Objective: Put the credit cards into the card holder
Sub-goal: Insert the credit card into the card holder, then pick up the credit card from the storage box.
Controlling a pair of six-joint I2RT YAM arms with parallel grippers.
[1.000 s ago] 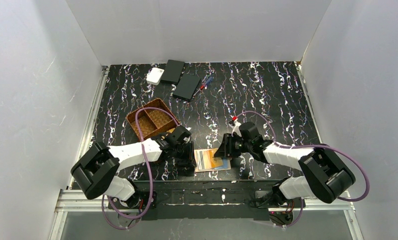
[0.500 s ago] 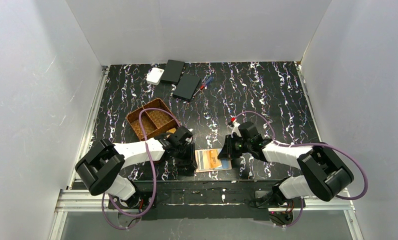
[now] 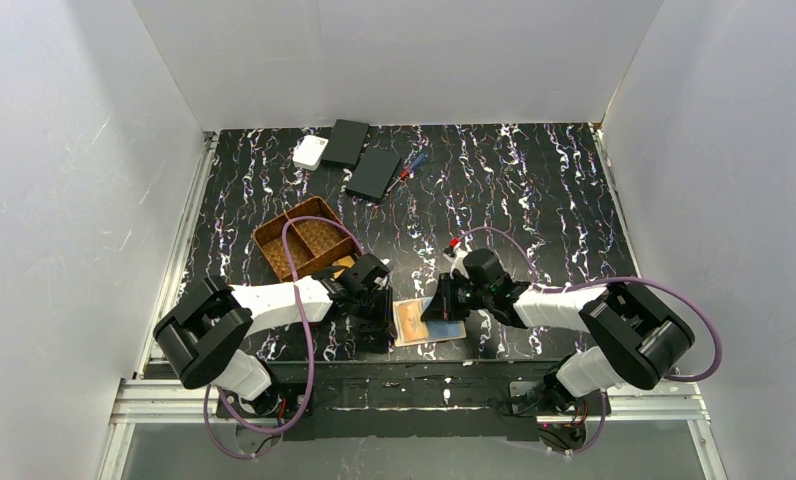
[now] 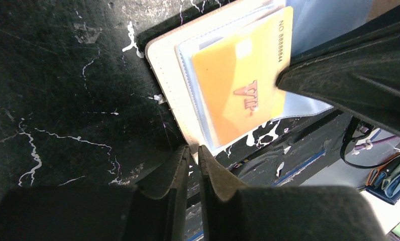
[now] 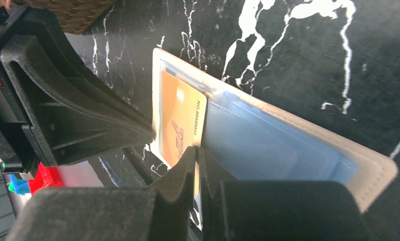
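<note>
We note right gripper pinching orange card, left gripper nearly closed at card holder edge; snagging the pocket could buckle it.

red letters on the orange card: VIP
small black print along its edge: NO, then a row of 8s; the end is too blurry to read

The black table, veined with white, carried everything. The card holder lay open and flat at its near edge, between the jaws of the left gripper and the right gripper. Just beyond the left jaws sat a brown woven tray. Well beyond both pairs, at the far end, lay a white box, a flat black box, a second black box and some pens.
</note>
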